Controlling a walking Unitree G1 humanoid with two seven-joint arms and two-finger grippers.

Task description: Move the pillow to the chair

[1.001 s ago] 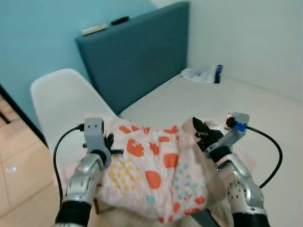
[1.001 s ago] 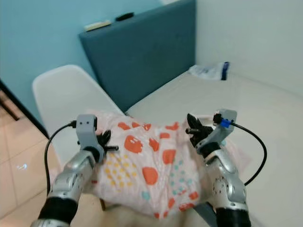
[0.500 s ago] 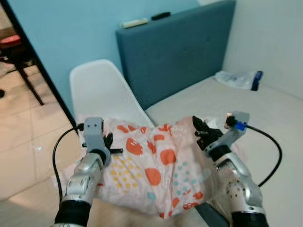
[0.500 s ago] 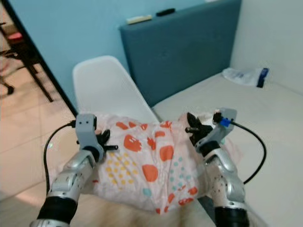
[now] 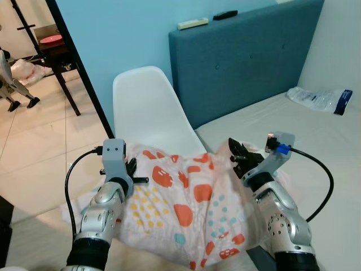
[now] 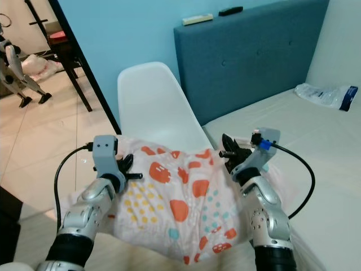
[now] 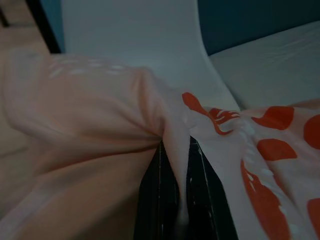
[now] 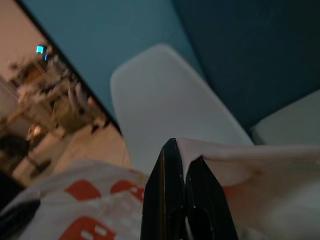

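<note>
Two pincers carried the pillow [image 5: 186, 209] between them, off any support, in front of the white chair [image 5: 149, 116]. Left pincer [image 5: 131, 172] was clamped on a fold of fabric at one end; right pincer [image 5: 240, 157] was clamped on the other end. Bed [image 5: 316, 135] and blue headboard [image 5: 248, 62] lay beyond, chair just beside the bed's edge.

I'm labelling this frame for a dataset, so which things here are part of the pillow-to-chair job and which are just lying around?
Part of the job:
- pillow, patterned, held up between both arms
- white chair
- left end effector, pinching the pillow's fabric
- right end effector, pinching its other edge

Just lying around:
- plastic packet on the bed
- remote and a pale bar on the headboard
- dark table beyond the doorway
</note>
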